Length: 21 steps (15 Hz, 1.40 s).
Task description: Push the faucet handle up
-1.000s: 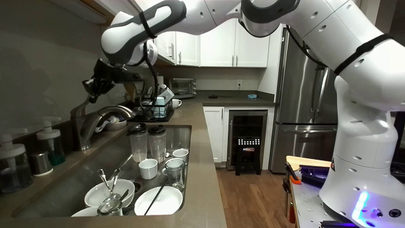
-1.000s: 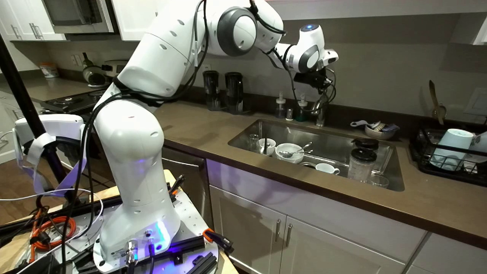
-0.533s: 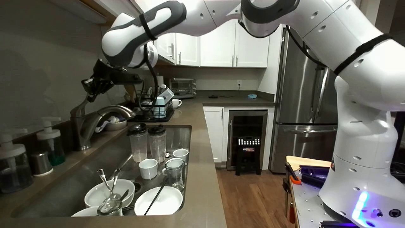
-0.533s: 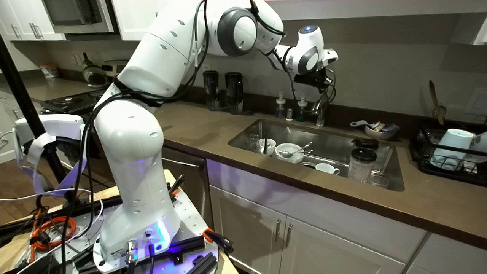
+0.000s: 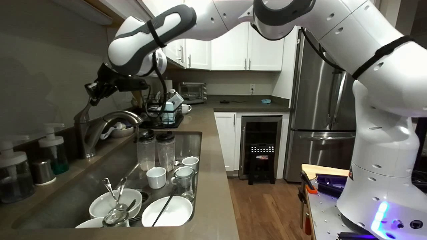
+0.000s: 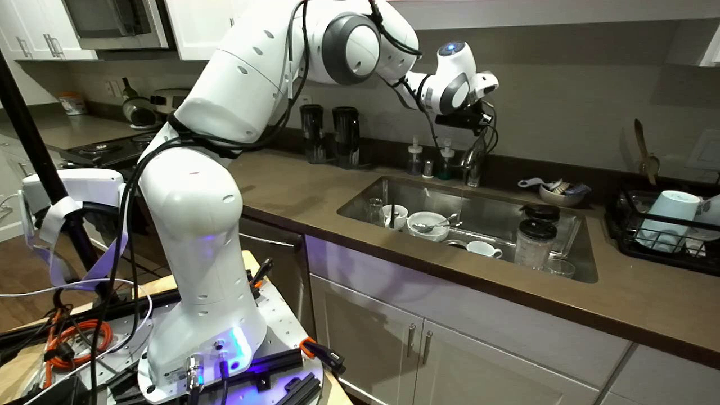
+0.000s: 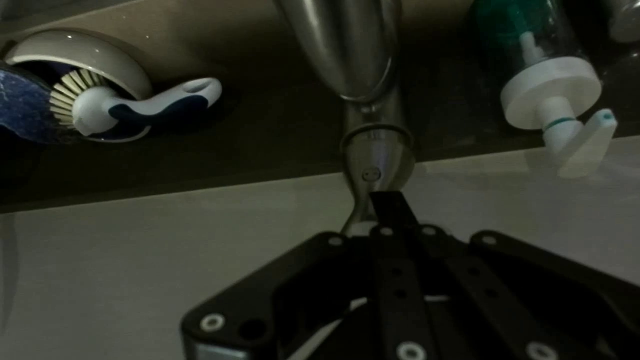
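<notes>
Black two-fingered gripper at a kitchen counter. In the wrist view its jaws stand narrow, the two fingers lying side by side along a thin seam. The slim, straight, silver-metal faucet handle rises at a tilt just below the fingertips in an exterior view; in the wrist view the tips cover part of it, and whether they touch it cannot be told. Lower than the gripper, the thick, arched, brushed-metal spout reaches outward, a thin stream of water falling from its mouth. In the wrist view, right of the gripper, stands a clear bottle with green liquid and a white pump; to its left, a round white bowl bears a white-and-blue brush. In both exterior views the rectangular steel sink lies below the gripper, containing a white bowl with metal utensils, white mugs and two clear tumblers with black lids. Well apart from the gripper sits a black wire dish rack with a pale-blue cup.
</notes>
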Available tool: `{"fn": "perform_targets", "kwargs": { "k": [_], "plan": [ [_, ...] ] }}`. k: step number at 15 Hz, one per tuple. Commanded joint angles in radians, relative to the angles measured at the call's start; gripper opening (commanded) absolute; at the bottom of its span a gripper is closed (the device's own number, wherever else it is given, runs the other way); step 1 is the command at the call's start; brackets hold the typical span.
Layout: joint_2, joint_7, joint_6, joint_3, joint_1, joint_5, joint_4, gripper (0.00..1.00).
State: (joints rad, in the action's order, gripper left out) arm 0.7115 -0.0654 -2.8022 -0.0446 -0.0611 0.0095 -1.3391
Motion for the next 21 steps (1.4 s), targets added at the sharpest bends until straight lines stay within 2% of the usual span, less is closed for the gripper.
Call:
{"fn": "perform_targets", "kwargs": {
  "k": [1, 21],
  "plan": [
    [0.013, 0.008, -0.049, 0.031, -0.012, -0.039, 0.013, 0.0],
    [0.077, 0.02, -0.302, 0.013, -0.004, -0.02, 0.038, 0.0]
  ]
}}
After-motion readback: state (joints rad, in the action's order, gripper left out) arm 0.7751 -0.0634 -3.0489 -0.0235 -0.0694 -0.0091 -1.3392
